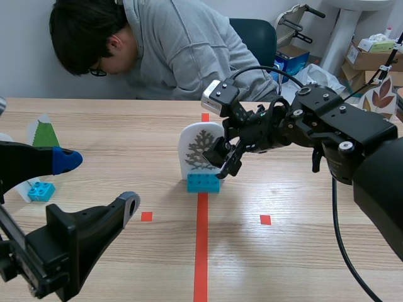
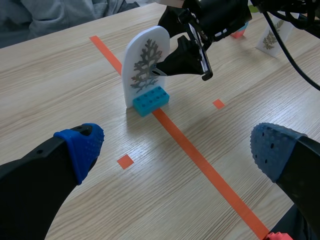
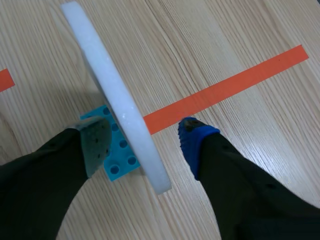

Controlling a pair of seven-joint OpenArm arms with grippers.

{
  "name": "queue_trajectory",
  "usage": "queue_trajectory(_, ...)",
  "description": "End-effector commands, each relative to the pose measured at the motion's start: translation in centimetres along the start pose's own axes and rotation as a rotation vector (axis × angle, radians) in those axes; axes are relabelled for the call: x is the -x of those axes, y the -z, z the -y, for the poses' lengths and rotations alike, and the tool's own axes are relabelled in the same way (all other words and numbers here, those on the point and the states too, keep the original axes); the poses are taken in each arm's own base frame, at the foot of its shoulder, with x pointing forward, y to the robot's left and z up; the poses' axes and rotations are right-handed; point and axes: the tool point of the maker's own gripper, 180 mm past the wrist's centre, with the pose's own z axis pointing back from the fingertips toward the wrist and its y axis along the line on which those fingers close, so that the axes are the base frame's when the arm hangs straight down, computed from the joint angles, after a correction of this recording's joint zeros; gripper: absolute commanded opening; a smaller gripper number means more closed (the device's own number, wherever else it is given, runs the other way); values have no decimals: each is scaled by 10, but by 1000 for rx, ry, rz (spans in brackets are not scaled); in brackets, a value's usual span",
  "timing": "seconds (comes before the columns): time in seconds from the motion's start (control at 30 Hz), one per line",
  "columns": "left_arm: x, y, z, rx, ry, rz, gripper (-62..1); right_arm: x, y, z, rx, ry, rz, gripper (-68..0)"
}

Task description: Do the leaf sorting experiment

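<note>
You'll find the white arch-topped card (image 1: 200, 151), printed with a grey branching leaf, standing upright in a blue studded brick (image 1: 203, 183) on the centre tape line, with a second card (image 1: 43, 133), showing a green leaf, well apart to its left.

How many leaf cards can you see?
4: a grey-leaf card on a blue brick between the right gripper's fingers, a green card at the table's left, a brown-leaf card at far right, another branching-leaf card on the table's right side. Others may be hidden.
</note>
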Motion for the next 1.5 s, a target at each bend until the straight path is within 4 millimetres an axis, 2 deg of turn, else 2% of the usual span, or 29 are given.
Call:
queue_trajectory(0.0, -6, 0, 0, -3, -3, 25, 14, -19, -4, 9, 12, -27, 44, -431)
queue_trajectory(0.23, -6, 0, 0, -3, -3, 25, 14, -18, -4, 9, 11, -25, 43, -609)
queue_trajectory(0.3, -6, 0, 0, -3, -3, 25, 14, -18, -4, 9, 11, -25, 43, -641)
queue_trajectory(0.63, -6, 0, 0, -3, -3, 25, 14, -15, -4, 9, 12, -20, 24, -646)
queue_trajectory(0.8, -6, 0, 0, -3, -3, 25, 14, -19, -12, 13, 13, 55, 40, -653)
queue_trajectory(0.93, -6, 0, 0, -3, -3, 26, 14, -20, -35, 35, 119, 134, 75, -653)
queue_trajectory(1.07, -6, 0, 0, -3, -3, 26, 14, -9, -68, 45, 231, 163, 93, -653)
queue_trajectory(1.27, -6, 0, 0, -3, -3, 26, 14, 12, -114, 38, 364, 195, 70, -654)
queue_trajectory(1.47, -6, 0, 0, -3, -3, 26, 14, 35, -146, 21, 439, 269, 42, -654)
